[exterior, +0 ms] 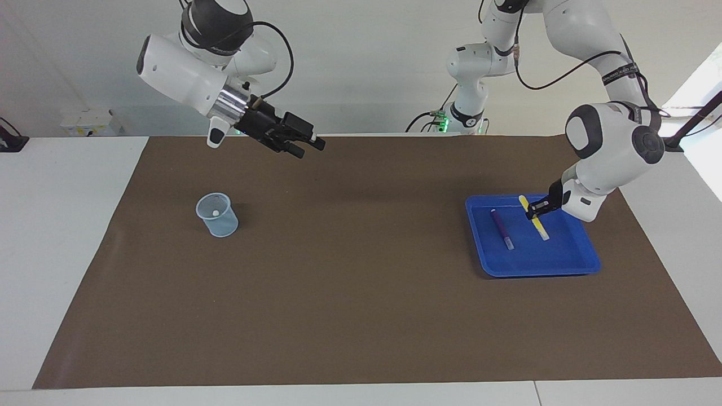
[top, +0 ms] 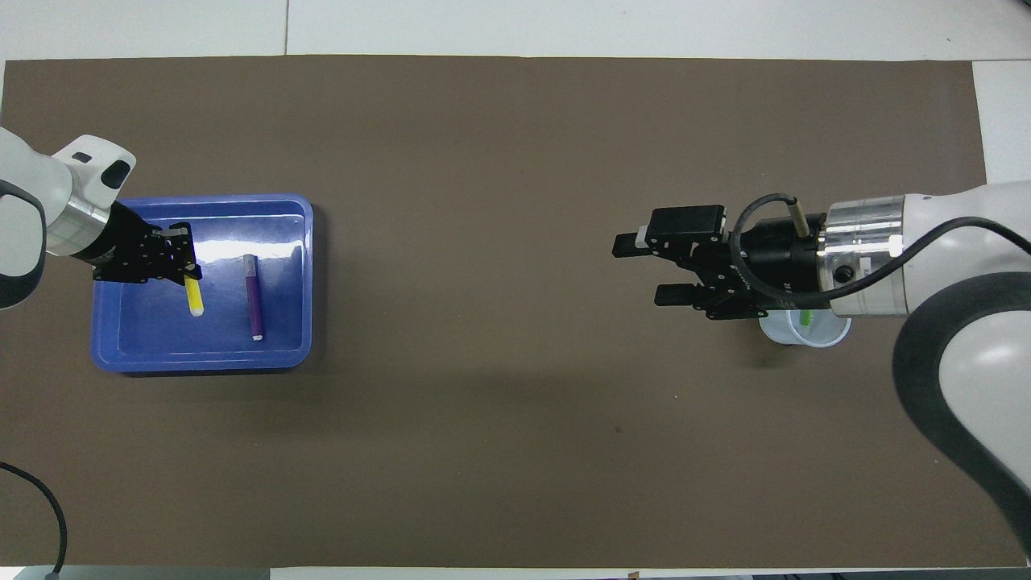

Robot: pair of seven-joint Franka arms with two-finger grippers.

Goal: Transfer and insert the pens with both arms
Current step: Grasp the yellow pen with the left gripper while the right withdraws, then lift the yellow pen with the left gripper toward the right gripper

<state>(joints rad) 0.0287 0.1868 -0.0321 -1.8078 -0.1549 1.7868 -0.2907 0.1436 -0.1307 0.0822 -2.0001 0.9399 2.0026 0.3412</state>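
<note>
The left arm comes down from its base with the elbow bent and the wrist tipped low, its forearm pointing toward eight o'clock in the facing view; the left gripper [exterior: 536, 209] has its fingertips closed on the yellow marker. The right arm waits raised, its forearm angled toward four o'clock, the right gripper [exterior: 307, 146] spread wide in the air.

No text or label legible — arm lettering unreadable.
</note>
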